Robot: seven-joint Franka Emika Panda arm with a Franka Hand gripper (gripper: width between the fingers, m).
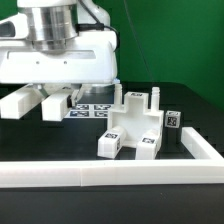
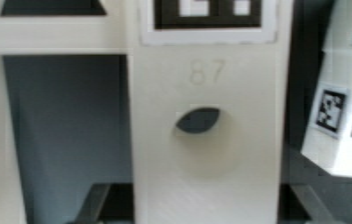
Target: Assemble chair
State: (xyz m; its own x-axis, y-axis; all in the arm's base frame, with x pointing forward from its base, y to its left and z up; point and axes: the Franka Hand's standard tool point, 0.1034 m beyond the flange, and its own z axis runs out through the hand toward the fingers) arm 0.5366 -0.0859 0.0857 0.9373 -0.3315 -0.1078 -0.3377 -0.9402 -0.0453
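Nearest the camera, a long plain white rail [image 1: 100, 175] runs across the front of the black table. Behind it, at the exterior view's left, the arm's bulky white two-finger gripper [image 1: 40, 106] hangs low over the table. Its jaws look fairly wide apart, but they clamp a white part. Next comes the marker board [image 1: 92, 106], then the partly built chair [image 1: 130, 128] of chunky white plastic, its posts upright, right of centre behind the rail. A loose tagged white block [image 1: 173, 120] lies just beside it. The risk, I judge, is a skewed grip. If the fingers have closed off-centre, the part could twist or slip, and the broad hand could knock the chair's posts when it crosses over. Only the wrist view shows a flat white part with an oval hole [image 2: 199, 120] lying between the dark fingertips [image 2: 111, 205]. Only the exterior view shows the chair whole.
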